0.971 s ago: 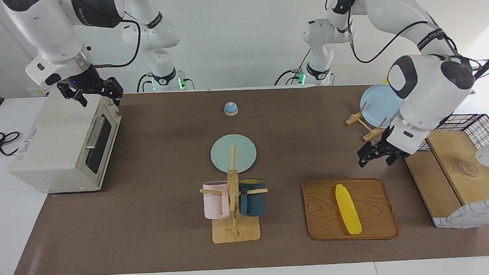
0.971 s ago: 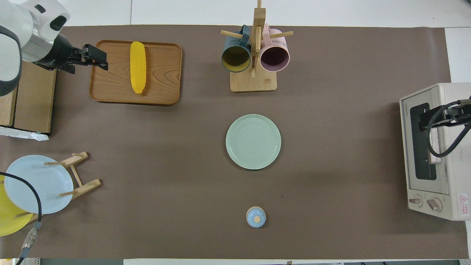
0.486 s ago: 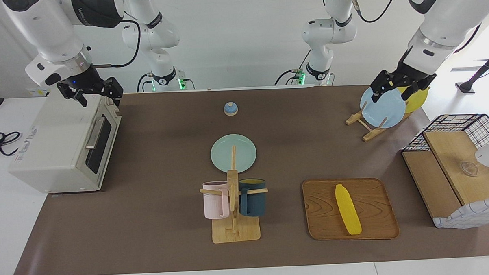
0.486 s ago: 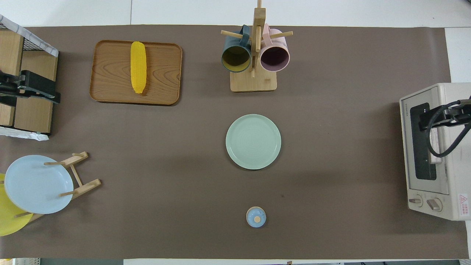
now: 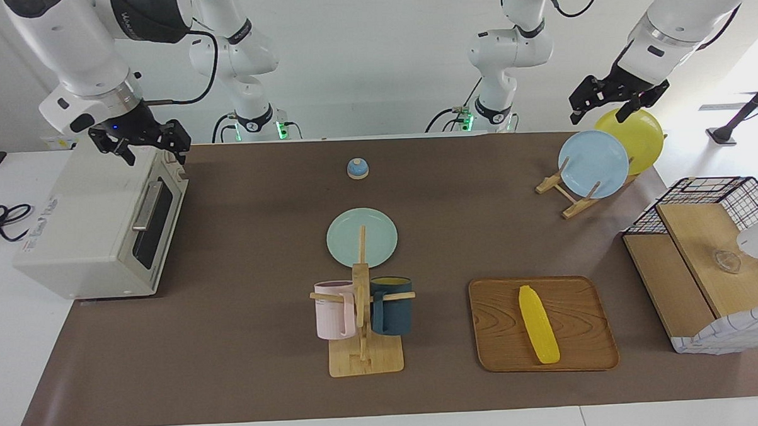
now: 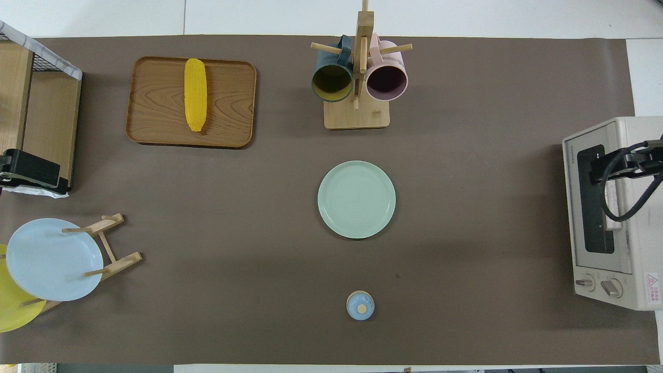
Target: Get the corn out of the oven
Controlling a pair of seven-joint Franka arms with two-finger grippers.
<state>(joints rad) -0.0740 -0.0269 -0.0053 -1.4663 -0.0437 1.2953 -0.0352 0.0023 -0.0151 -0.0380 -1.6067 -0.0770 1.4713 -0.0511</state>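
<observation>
The yellow corn lies on a wooden tray toward the left arm's end of the table; it also shows in the overhead view. The off-white oven stands at the right arm's end with its dark glass door closed. My right gripper hangs open and empty just above the oven's top near the door edge. My left gripper is open and empty, raised high above the plate rack, well away from the corn.
A mug rack with a pink and a dark blue mug stands beside the tray. A green plate and a small blue bell lie mid-table. A rack with blue and yellow plates and a wire-and-wood shelf basket stand at the left arm's end.
My left arm has lifted from beside the tray and drawn back to a high spot above the plate rack. The corn stays on the tray. The right arm has not moved.
</observation>
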